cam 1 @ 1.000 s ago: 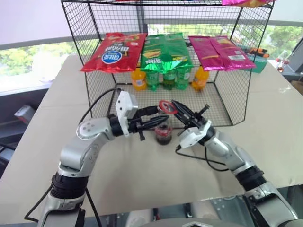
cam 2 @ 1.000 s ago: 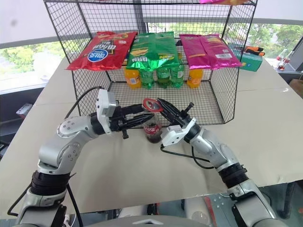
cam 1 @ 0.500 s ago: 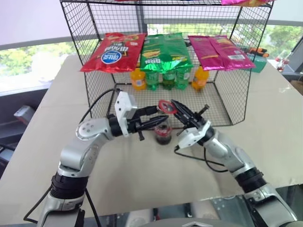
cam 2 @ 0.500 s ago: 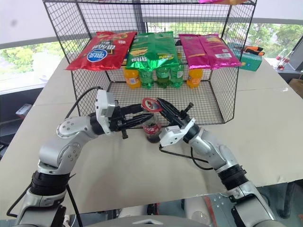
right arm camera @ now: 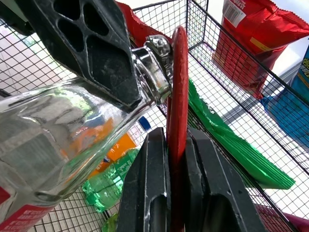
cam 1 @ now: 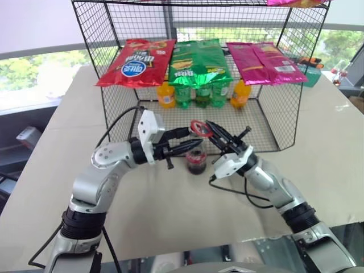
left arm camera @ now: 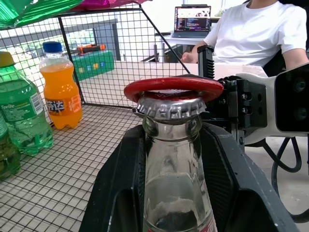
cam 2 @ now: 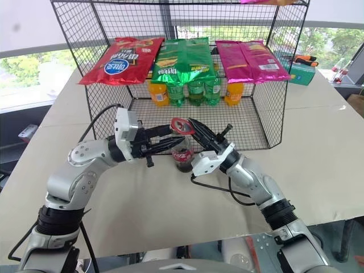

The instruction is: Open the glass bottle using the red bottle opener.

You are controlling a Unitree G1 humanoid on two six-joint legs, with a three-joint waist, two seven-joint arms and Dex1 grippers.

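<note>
From the head camera, one glass bottle (cam 1: 196,160) of dark cola, red-labelled, stands near the table's (cam 1: 170,210) middle, before the wire rack (cam 1: 267,122), nothing shifted from a second earlier. The left gripper (cam 1: 190,147) clamps its neck; the right gripper (cam 1: 211,131) pinches the one red bottle opener (cam 1: 199,127).

Left wrist camera: the opener's ring sits on the crimped metal cap (left arm camera: 169,107), beside one orange soda bottle (left arm camera: 60,88).

Right wrist camera: both fingers (right arm camera: 147,193) squeeze the opener's handle.
</note>
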